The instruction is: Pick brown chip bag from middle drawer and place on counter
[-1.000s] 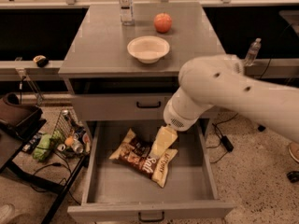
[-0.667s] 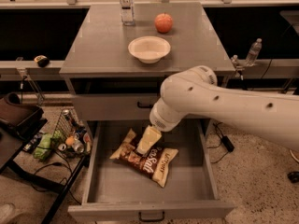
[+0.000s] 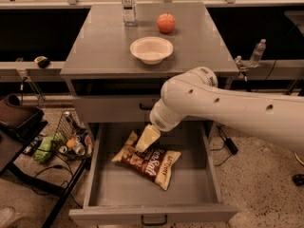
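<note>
I see my gripper (image 3: 141, 146) low inside the drawer (image 3: 128, 192), bag (image 3: 151, 166) flat just beneath and right of its tip, maybe touching, spread or not I can't tell, so I'd settle straight down and pinch the nearest crinkled corner.

"Sea Salt" can be read in white lettering on the brown chip bag (image 3: 151, 163), which lies in the middle drawer (image 3: 102, 186). The smaller print beside it can't be made out. The bottle (image 3: 128, 4) label is illegible. The gripper (image 3: 147, 138) is positioned over the bag's upper end.
</note>
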Robot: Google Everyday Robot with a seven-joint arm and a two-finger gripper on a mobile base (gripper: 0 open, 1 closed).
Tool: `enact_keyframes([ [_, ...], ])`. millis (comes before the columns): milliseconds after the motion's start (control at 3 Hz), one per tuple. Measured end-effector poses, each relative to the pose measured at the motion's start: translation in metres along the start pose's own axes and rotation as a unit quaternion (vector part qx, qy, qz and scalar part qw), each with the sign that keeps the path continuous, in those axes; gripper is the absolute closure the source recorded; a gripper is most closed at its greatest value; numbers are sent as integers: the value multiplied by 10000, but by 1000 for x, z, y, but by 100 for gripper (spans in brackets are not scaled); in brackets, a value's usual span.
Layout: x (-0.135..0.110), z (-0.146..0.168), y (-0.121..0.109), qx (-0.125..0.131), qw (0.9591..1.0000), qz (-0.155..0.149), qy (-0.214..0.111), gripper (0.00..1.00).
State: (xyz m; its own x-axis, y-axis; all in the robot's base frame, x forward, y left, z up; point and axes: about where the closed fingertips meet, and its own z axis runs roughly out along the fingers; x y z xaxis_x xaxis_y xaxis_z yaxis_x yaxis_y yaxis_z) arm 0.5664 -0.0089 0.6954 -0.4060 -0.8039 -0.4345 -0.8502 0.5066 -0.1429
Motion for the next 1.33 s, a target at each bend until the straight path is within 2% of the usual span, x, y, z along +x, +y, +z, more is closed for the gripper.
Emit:
enact_keyframes([
  [333, 12, 45, 15, -296, 9995, 76, -43, 0],
  [667, 44, 113, 30, -575, 9982, 11, -183, 0],
  [1000, 59, 168, 28, -606, 9973, -160, -387, 0],
  [1333, 56, 208, 25, -582, 9959, -389, -571, 0],
])
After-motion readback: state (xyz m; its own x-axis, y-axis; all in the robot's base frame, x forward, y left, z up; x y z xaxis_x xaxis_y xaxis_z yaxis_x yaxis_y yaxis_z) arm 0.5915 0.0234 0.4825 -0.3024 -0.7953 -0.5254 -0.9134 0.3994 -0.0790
